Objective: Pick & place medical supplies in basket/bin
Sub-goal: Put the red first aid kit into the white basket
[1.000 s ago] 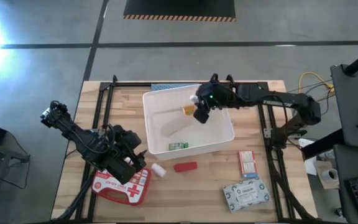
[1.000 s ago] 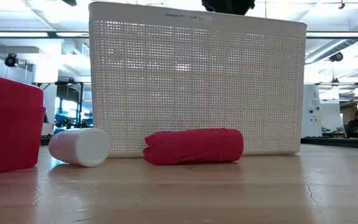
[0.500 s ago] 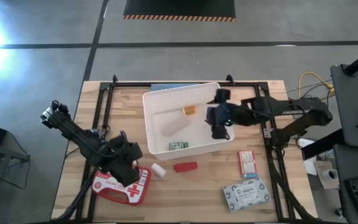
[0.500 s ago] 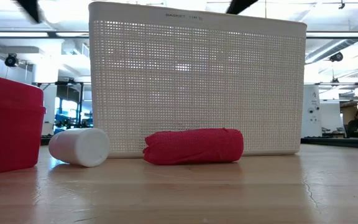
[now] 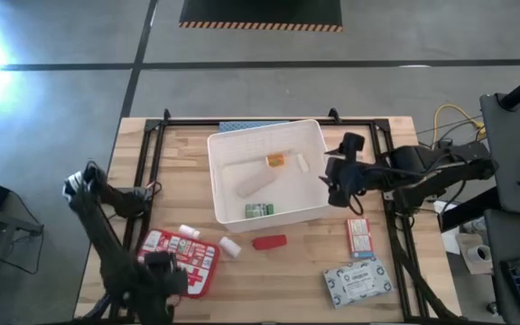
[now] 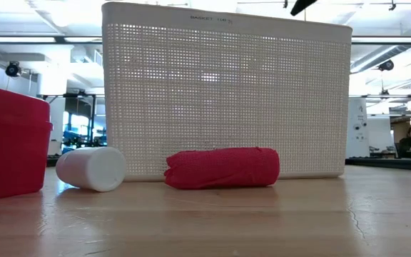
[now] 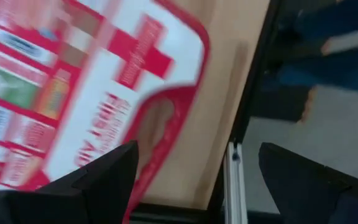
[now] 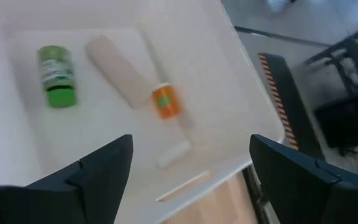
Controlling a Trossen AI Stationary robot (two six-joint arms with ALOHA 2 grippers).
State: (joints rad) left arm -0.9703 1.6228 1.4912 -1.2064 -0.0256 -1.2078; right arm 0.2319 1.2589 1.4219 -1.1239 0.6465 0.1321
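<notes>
White basket rim beside spread right claw, empty.

Robotics lab: concrete floor with hazard-striped mat, monitors behind wooden table.

Basket: white, fine mesh-patterned wall in low view. Inside it: green bottle, orange bottle, beige oblong pack. First-aid case: white and red with red cross and lettering. Tube: red. Roll: white. Box: red-white. Soft pack: pale, patterned. Table: light wood grain.
</notes>
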